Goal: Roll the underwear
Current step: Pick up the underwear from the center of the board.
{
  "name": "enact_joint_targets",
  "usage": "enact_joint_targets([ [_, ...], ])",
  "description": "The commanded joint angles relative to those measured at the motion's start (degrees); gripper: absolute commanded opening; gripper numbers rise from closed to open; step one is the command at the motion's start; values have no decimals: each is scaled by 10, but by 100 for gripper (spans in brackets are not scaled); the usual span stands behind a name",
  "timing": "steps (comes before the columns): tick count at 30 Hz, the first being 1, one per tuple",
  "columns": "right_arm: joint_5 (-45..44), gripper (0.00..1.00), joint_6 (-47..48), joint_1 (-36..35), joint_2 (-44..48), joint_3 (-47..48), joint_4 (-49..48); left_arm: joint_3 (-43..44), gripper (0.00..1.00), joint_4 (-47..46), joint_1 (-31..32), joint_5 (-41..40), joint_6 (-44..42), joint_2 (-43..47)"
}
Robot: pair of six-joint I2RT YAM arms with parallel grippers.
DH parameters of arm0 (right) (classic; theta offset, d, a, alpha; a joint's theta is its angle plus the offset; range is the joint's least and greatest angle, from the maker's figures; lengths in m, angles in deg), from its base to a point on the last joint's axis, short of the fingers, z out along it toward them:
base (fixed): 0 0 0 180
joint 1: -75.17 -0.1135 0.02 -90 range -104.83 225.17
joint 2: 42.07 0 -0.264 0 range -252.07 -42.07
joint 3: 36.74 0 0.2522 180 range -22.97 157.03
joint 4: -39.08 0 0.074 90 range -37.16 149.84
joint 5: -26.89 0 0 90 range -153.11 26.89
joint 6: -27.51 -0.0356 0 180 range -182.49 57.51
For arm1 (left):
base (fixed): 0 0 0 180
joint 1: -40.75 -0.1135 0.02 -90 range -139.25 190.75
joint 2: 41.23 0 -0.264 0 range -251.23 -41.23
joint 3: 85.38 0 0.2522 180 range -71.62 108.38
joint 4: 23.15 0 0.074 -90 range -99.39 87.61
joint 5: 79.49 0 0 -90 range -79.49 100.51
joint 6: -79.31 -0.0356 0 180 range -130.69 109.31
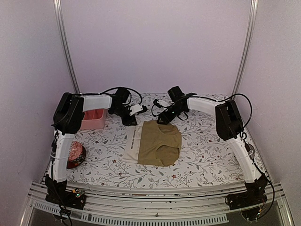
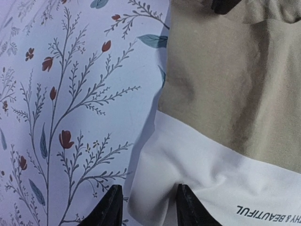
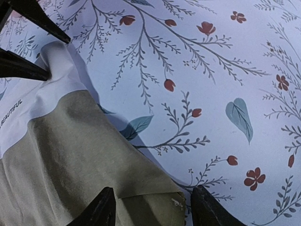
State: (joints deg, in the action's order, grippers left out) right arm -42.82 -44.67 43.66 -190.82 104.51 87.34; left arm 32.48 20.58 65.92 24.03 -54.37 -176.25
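Mid-frame, top edge of underwear (image 1: 157,143): my left gripper (image 2: 148,187) narrow astride band (image 2: 197,174), hold unclear; right gripper (image 3: 153,188) wide; uneven pinch could skew roll.

Tan underwear (image 1: 160,141); white floral table (image 1: 207,157)

Honestly the tabletop (image 1: 202,160) is the star here: white covering printed all over with thin grey twigs, little red flowers and the odd teal leaf (image 3: 239,115). Back left on it sits a pink bin (image 1: 92,120), open at the top. Nearer the front left edge there's a round dark red thing (image 1: 75,155) with a pattern on it, half hidden, can't tell what it is. A ribbed metal rail (image 1: 155,207) runs along the near edge, two silver poles (image 1: 66,47) go up at the back, and plain pale walls (image 1: 155,42) stand all round.
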Motion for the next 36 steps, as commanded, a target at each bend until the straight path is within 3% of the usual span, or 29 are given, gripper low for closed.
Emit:
enact_joint_targets([
  [1,15,50,1,-2,-22,11,12,8,42,21,-2,5,-3,-9],
  [7,7,23,-4,-2,-20,11,3,12,56,22,-14,21,6,11],
  [11,-1,4,-6,-2,-14,9,-5,20,59,22,-31,47,14,29],
  [23,3,2,-4,-3,49,-39,-54,15,59,12,-42,81,28,24],
  [36,-18,2,18,-17,66,-55,-48,49,47,41,-34,71,18,-22],
])
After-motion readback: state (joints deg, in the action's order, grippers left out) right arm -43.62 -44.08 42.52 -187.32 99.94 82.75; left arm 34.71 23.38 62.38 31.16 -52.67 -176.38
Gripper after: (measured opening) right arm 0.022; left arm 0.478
